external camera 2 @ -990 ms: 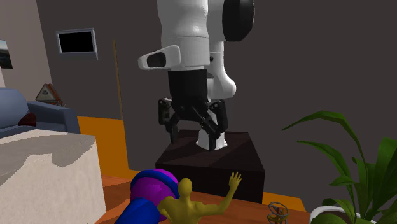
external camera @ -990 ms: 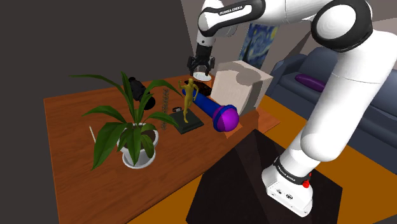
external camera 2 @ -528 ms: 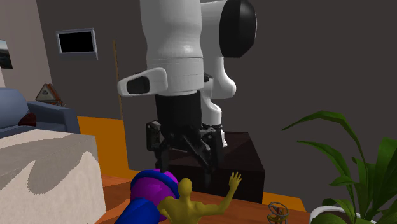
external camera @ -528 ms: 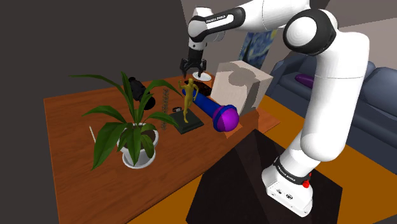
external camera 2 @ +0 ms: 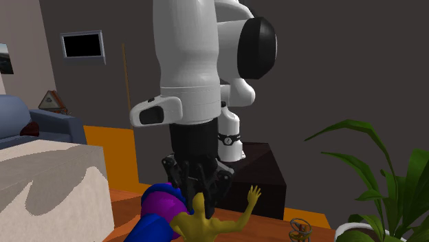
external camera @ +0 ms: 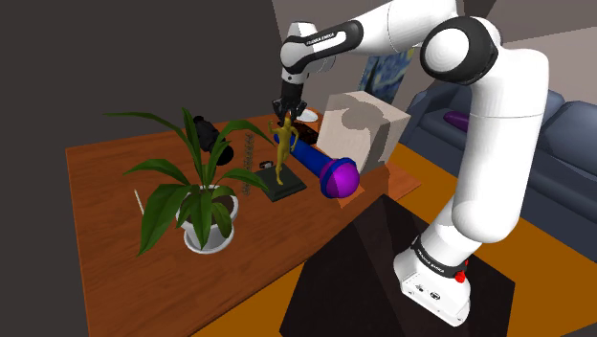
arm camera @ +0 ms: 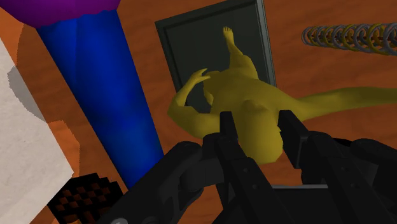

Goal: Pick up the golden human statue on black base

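item: golden human statue on a flat black square base, standing upright near the middle of a brown wooden desk, one arm raised, base flat on the wood. gripper: all-black, two-finger, pointing straight down onto the top of the figure; in the wrist view the fingers are drawn in to a narrow gap and sit against both sides of the statue's head, clasping it. in the second exterior view the back of the head shows in front of the gripper, with the raised golden hand showing just beside it. adjacent: a blue cylinder with a rounded purple end, lying on the desk just beside the base, on the shoulder view's right. beyond it, a large white and grey box. on the shoulder view's left of the statue, a green long-leaved plant in a white pot, near the desk's front edge. a coiled wire spring lies just beside the base. a small black object sits behind the plant, its kind unclear. surroundings: dark box stand under the white arm, orange floor, blue sofa, a blue and yellow painting on the wall.
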Robot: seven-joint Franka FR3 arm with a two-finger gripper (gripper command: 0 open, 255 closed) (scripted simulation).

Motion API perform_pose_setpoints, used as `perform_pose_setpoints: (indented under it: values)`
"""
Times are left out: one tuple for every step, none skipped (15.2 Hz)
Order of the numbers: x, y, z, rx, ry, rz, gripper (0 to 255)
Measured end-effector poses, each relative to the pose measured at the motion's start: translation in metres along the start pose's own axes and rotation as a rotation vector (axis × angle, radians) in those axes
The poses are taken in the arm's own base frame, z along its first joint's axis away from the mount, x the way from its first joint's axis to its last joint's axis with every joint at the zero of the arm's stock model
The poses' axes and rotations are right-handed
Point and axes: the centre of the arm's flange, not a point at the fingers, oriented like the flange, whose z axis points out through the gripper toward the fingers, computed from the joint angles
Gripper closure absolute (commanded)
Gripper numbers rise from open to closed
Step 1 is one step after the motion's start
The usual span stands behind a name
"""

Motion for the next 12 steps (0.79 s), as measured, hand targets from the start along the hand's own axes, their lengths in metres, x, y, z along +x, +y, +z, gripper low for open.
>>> perform_pose_setpoints:
  values:
    - [0.0,0.0,0.0,0.0,0.0,0.0,255]
    - [0.0,0.0,0.0,0.0,0.001,0.0,255]
    - [0.0,0.0,0.0,0.0,0.001,0.0,255]
    - [0.0,0.0,0.0,0.0,0.001,0.0,255]
    - [0.0,0.0,0.0,0.0,0.001,0.0,255]
    - [0.0,0.0,0.0,0.0,0.001,0.0,255]
    - [0.0,0.0,0.0,0.0,0.001,0.0,255]
    - [0.0,0.0,0.0,0.0,0.001,0.0,255]
    - [0.0,0.0,-0.002,0.0,-0.001,0.0,255]
    - [0.0,0.0,-0.006,0.0,-0.001,0.0,255]
    - [0.0,-0.001,-0.011,-0.001,-0.001,0.0,255]
    - [0.0,-0.001,-0.016,-0.001,-0.001,0.0,255]
